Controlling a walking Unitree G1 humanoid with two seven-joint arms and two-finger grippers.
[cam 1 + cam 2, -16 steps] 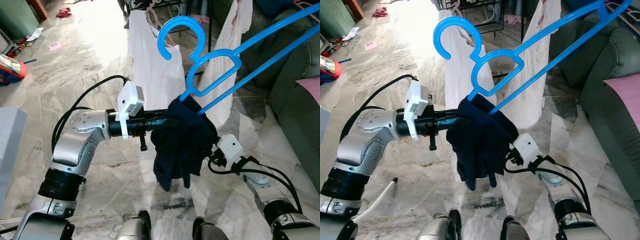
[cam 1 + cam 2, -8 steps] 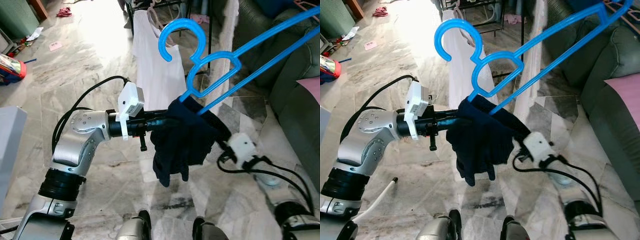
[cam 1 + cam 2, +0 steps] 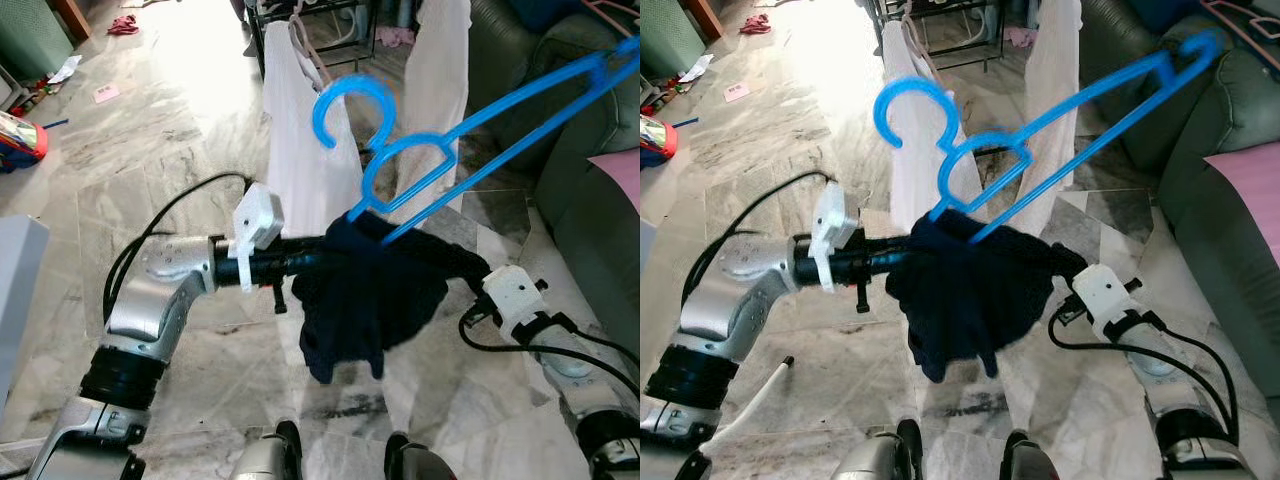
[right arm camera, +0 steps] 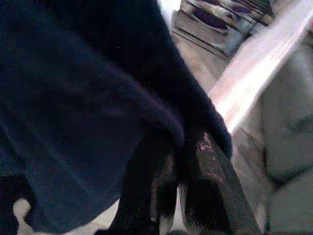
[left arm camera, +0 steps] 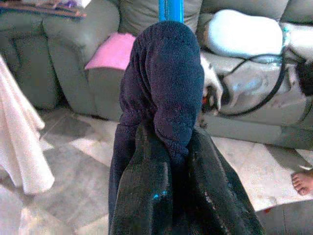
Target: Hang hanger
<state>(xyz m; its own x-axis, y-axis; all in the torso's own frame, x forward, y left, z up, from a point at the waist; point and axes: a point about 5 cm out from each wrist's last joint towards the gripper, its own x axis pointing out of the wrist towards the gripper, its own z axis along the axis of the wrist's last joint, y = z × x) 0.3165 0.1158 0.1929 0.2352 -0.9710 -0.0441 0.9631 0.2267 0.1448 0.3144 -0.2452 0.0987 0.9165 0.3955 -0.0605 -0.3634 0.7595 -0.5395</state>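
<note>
Both tools are pinching the dark navy garment [image 3: 365, 295] from either side. Left tool [image 5: 168, 161] and right tool [image 4: 183, 161] each have fingers clamped on the fabric. The blue hanger [image 3: 440, 150] sticks up out of it.

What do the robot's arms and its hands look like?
Each arm is shiny silver metal with black ribbed rings at the joints. The left arm and right arm each carry a white camera box at the wrist, and black cables loop along them. The left gripper and right gripper each have two long black fingers, a bit scuffed.
</note>
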